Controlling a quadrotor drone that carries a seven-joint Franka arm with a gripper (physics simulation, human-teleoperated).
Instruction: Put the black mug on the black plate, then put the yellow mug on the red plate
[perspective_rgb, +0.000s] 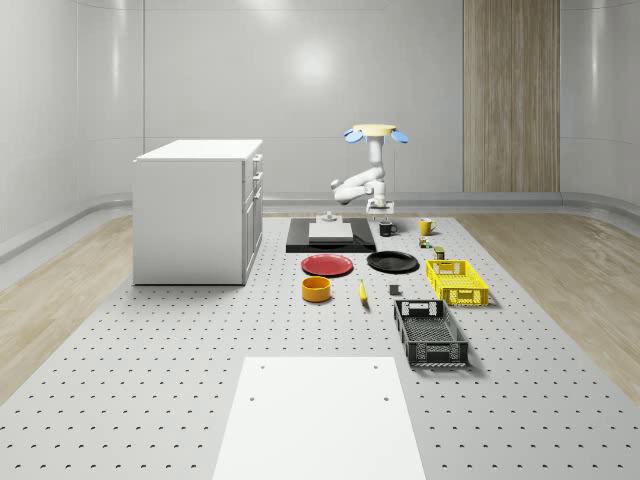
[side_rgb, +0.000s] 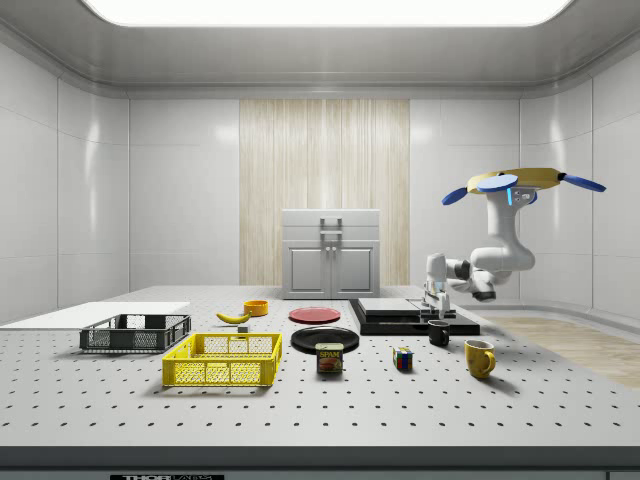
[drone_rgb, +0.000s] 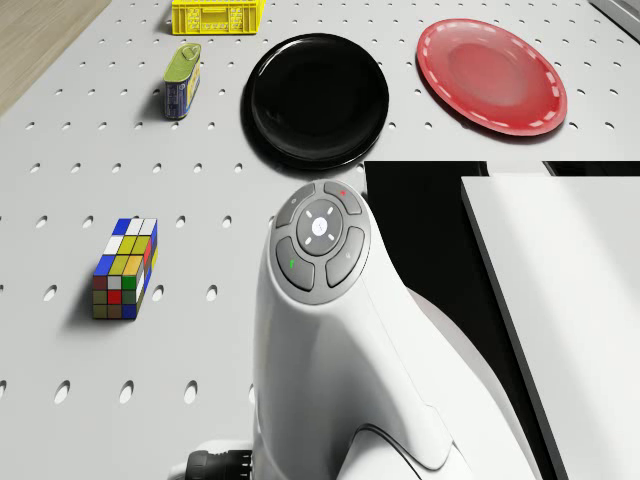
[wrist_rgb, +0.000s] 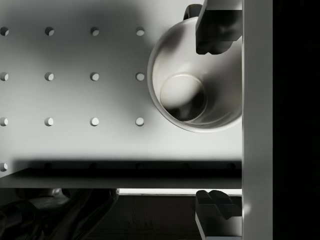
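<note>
The black mug (perspective_rgb: 387, 228) (side_rgb: 439, 333) stands upright on the table beside the black tray, with the yellow mug (perspective_rgb: 426, 226) (side_rgb: 479, 357) a little further along. The drone (perspective_rgb: 375, 132) (side_rgb: 520, 182) hovers over this far end of the table. Its arm reaches down, and my gripper (perspective_rgb: 381, 208) (side_rgb: 436, 300) (wrist_rgb: 215, 120) hangs open just above the black mug. In the wrist view the mug's pale inside (wrist_rgb: 197, 75) faces up; one fingertip (wrist_rgb: 215, 27) is over its rim, the other (wrist_rgb: 215, 212) past it. The black plate (perspective_rgb: 392, 262) (drone_rgb: 318, 98) and red plate (perspective_rgb: 327, 265) (drone_rgb: 490, 75) lie bare.
A black tray (perspective_rgb: 331, 240) with a white block lies next to the mug. A Rubik's cube (drone_rgb: 125, 268), a can (drone_rgb: 183, 78), a yellow crate (perspective_rgb: 456, 281), a black crate (perspective_rgb: 430, 332), an orange bowl (perspective_rgb: 316, 289) and a banana (perspective_rgb: 362, 292) sit nearby. A white cabinet (perspective_rgb: 198, 210) stands at the whole-scene view's left.
</note>
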